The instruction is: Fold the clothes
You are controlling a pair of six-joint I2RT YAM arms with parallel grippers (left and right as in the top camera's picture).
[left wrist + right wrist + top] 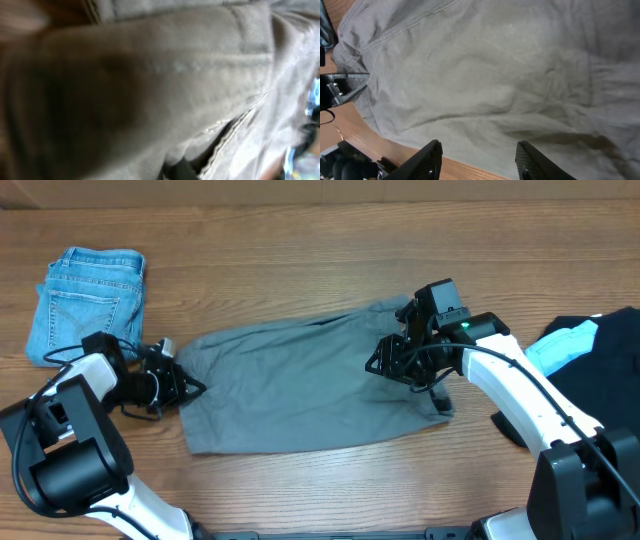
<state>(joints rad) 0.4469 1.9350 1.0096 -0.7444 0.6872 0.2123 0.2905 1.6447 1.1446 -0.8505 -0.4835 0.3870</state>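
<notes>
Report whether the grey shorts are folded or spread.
Folded in half lengthwise: the grey shorts lie flat in a long strip across the table, one leg over the other.

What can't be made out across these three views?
- Left wrist: grey shorts fill the blurred frame; fingers and any pinch unseen.
- Overhead: left gripper hides its own tips at the shorts' edge.
- Overhead: black garment cut off by right edge.
- Right wrist: right gripper cut off below.

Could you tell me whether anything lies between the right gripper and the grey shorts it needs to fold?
Nothing visible does. The right gripper is open directly over the right part of the grey shorts, only bare fabric between its fingers. The folded jeans and black garment lie well off to the sides.
</notes>
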